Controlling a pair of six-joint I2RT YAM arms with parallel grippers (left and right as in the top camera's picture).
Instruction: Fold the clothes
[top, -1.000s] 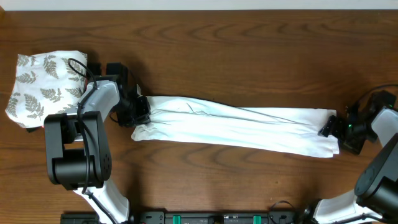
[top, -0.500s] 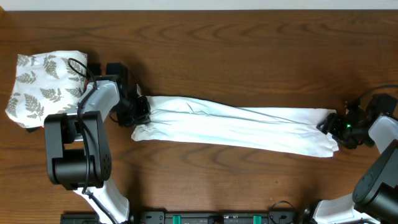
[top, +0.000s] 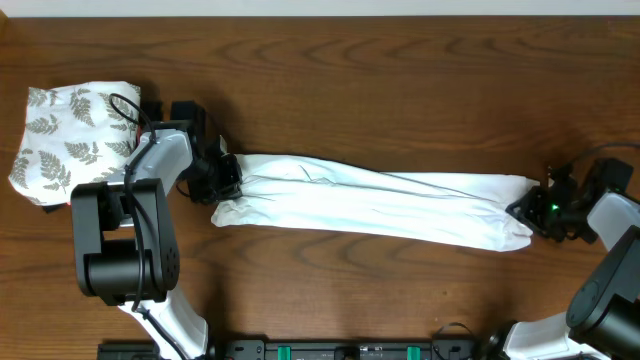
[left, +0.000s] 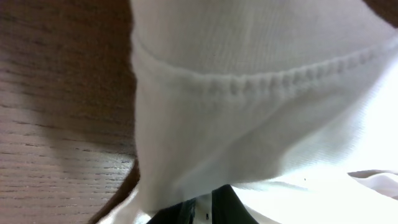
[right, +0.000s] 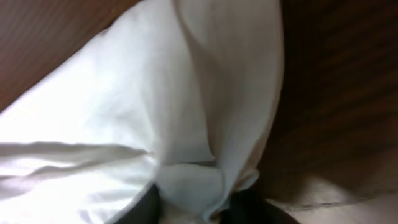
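The clothes (top: 380, 205), a white T-shirt folded into a long narrow strip, lie across the middle of the table from left to right. My left gripper (top: 228, 180) is shut on the strip's left end; in the left wrist view a stitched hem (left: 249, 81) fills the frame and the cloth runs down between the dark fingertips (left: 233, 208). My right gripper (top: 528, 210) sits at the strip's right end. In the right wrist view a bunched fold of the clothes (right: 124, 124) is pinched between the two dark fingers (right: 146, 208).
A folded white cloth with grey fern leaves (top: 70, 140) lies at the far left, just behind the left arm. Bare brown wood of the table (top: 400, 80) runs along the back and front of the strip.
The right gripper has slid left onto the shirt's right end and closed on it. That end has bunched and drawn in slightly. The left gripper has not moved.
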